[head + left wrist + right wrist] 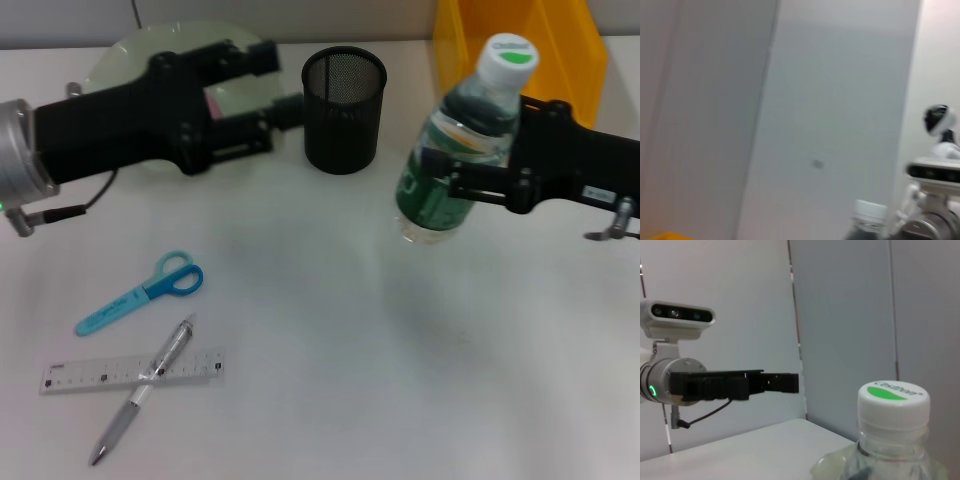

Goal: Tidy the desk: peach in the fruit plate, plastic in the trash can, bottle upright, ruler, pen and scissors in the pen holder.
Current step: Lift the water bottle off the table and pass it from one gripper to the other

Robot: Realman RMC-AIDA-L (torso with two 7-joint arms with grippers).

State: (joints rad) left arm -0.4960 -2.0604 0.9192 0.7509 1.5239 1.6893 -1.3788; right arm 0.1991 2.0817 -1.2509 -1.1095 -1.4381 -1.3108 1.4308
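Now bottle (pixel 462 135) upright, in right claw (pixel 455 170)

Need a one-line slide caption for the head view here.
Right gripper holds the bottle upright; left gripper open over the plate beside the pen holder.

Office: white desk (pixel 330 330), grey partition panels (pixel 850 325).

The head view looks steeply down on the white desk (pixel 400 400) from above. The right wrist view sits close behind the clear plastic bottle with the white-and-green cap (pixel 893 405), facing level across the desk. The left wrist view faces the wall, catching that bottle's cap (pixel 870 209) at its edge.
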